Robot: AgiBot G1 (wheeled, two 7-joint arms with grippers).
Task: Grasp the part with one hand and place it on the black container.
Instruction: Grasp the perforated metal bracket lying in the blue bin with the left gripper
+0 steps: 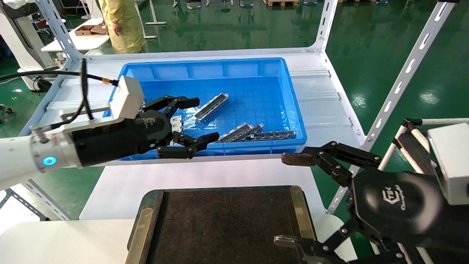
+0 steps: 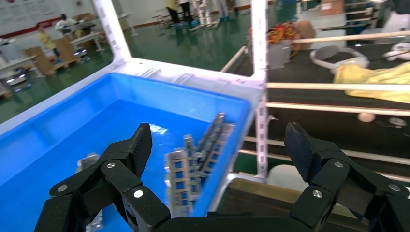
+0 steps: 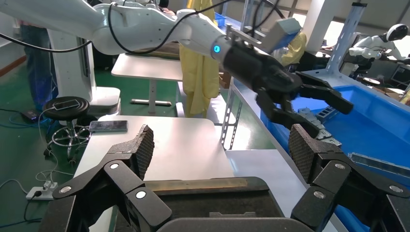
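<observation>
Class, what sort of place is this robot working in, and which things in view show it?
Probably a factory or robot-testing hall: a glossy green floor, slotted metal racking around the bench, and a blue bin of metal parts.

Grey metal part (image 1: 211, 107): long, narrow, channel-shaped, with rectangular cutouts along its length, lying flat and diagonal on a blue bin floor, ungripped. More like pieces (image 1: 240, 132) nearby, close against the bin's near wall, overlapping one another. Black container (image 1: 223, 223): wide, flat tray with a matte, felt-like dark surface and brass-coloured strips along its left and right sides, set on a white tabletop well apart from the part, with nothing visible on it.
</observation>
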